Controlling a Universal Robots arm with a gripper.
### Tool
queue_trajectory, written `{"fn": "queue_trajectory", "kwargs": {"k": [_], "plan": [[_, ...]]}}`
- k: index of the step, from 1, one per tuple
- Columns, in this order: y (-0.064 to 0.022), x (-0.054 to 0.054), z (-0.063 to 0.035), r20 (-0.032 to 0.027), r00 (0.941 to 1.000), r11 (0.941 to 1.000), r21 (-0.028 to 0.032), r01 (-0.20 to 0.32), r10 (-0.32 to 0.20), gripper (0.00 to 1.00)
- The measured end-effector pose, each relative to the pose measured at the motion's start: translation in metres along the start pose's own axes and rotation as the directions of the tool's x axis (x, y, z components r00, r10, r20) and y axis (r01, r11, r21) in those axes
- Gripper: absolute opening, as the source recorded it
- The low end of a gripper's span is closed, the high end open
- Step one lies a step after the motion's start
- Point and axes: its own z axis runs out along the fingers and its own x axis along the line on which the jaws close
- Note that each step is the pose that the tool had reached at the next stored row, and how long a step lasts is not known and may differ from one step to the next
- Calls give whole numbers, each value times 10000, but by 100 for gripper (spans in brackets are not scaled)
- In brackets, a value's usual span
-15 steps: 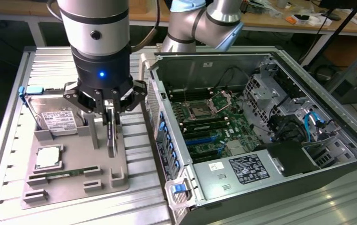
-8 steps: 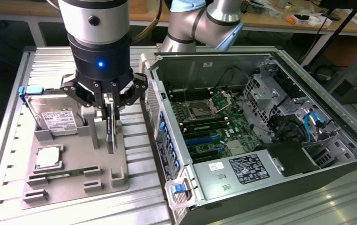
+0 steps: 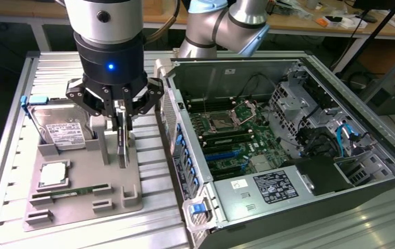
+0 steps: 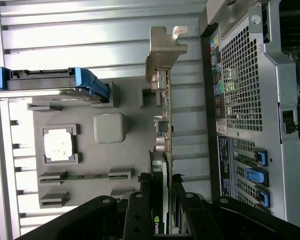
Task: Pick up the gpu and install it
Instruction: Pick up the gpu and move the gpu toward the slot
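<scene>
Chunky silver arm (image 3: 232, 21), pale blue joint cap (image 3: 208, 5) at top centre, black wrist (image 3: 111, 57) with a tiny blue light (image 3: 111, 66), black bolted-linkage gripper (image 3: 121, 123).

One robot arm (image 3: 218, 26), one gripper (image 3: 123, 111), one open computer case (image 3: 384, 181)

Four components are counted at the single grey parts tray (image 3: 125, 199), one of each kind: one gpu (image 3: 123, 145), one hard drive (image 3: 62, 129), one processor chip (image 3: 54, 174) and one RAM stick (image 3: 69, 193). One motherboard (image 3: 232, 140) sits inside the case, and three blue slot clips (image 4: 255, 175) are counted on its rear panel in the wrist view.
</scene>
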Motion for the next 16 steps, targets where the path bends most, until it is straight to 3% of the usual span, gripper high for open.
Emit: {"fn": "queue_trajectory", "kwargs": {"k": [8, 16], "plan": [[2, -1, -34, 0, 10000, 10000, 1, 0, 0, 27], [8, -4, -172, 1, 10000, 10000, 0, 0, 0, 27]]}}
